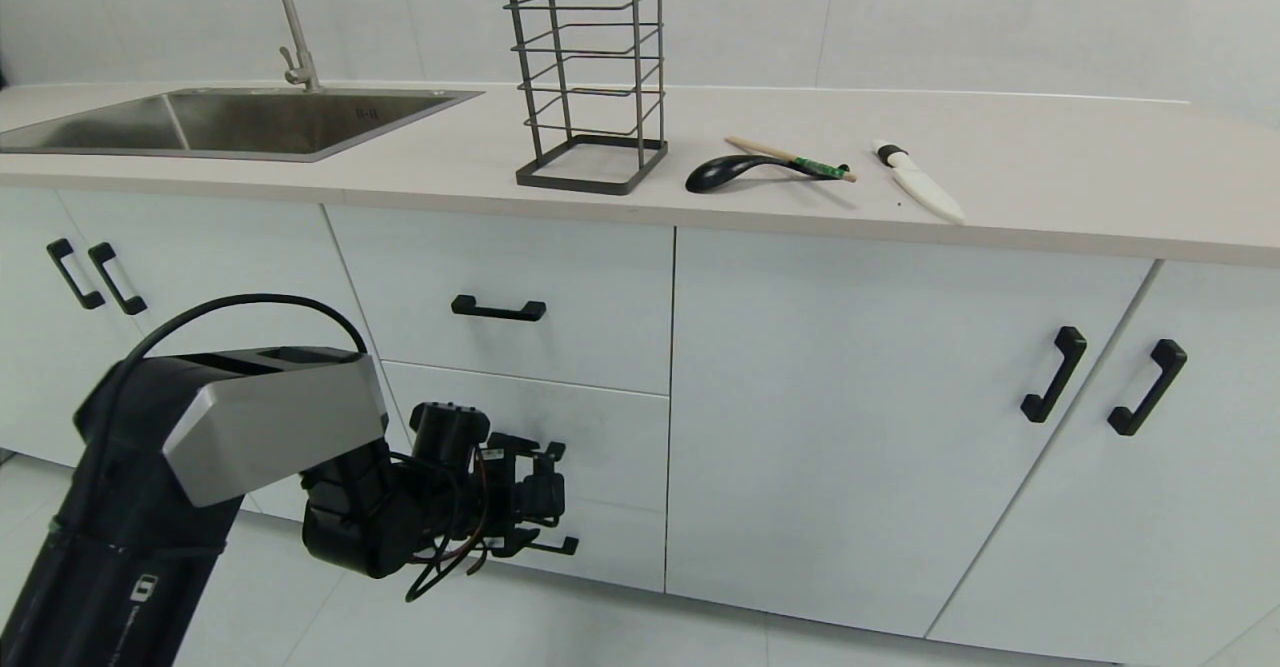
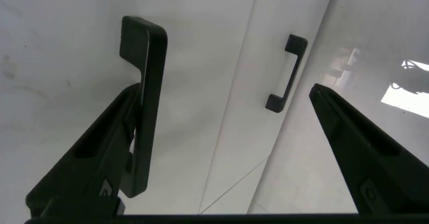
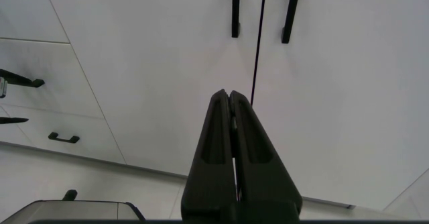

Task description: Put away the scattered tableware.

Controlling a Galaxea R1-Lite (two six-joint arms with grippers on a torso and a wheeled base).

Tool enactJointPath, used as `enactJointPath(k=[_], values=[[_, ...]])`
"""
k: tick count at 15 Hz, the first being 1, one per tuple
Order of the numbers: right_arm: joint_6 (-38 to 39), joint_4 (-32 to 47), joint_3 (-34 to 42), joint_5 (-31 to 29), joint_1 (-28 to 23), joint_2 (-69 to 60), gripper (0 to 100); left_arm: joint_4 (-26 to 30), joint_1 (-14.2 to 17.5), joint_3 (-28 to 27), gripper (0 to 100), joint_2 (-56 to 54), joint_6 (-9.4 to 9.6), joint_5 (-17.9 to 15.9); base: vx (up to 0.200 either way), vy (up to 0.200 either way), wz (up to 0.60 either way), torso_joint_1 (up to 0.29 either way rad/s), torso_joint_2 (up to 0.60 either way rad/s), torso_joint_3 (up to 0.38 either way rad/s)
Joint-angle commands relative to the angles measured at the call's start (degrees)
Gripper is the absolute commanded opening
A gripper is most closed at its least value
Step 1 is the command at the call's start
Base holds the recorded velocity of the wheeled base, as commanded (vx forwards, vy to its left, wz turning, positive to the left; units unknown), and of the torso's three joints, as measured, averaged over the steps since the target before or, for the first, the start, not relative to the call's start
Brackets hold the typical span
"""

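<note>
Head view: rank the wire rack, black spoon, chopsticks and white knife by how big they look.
1. wire rack, by far the largest.
2. black spoon and chopsticks, about equal in length, so not ranked.
3. white knife, slightly shorter, though wider than the chopsticks.

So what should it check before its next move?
1. Left fingers open: ok.
2. Drawer handle centred between them: not ok, it sits off to one side.
3. Right fingers shut, empty: ok.
4. Spoon, chopsticks and knife lying free on the counter: ok.
5. Rack upright: ok.
6. Room inside the drawer: cannot tell, it is closed.
</note>
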Motion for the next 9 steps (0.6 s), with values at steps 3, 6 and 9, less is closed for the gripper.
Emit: enactJointPath(k=[3, 6, 9], values=[[-0.01, 0.00, -0.02, 0.01, 0.00, 0.09, 0, 0.15, 0.01, 0.68, 100, -0.39, -0.07, -0.01, 0.000, 0.000, 0.00, 0.000, 0.00, 0.000], [0.08, 0.00, -0.02, 0.01, -0.09, 0.09, 0, 0.23, 0.01, 0.85, 100, -1.27, -0.07, -0.01, 0.000, 0.000, 0.00, 0.000, 0.00, 0.000], [0.08, 0.00, -0.02, 0.01, 0.00, 0.00, 0, -0.29, 0.45, 2.88, 100, -2.06, 0.02, -0.01, 0.000, 0.000, 0.00, 0.000, 0.00, 0.000]])
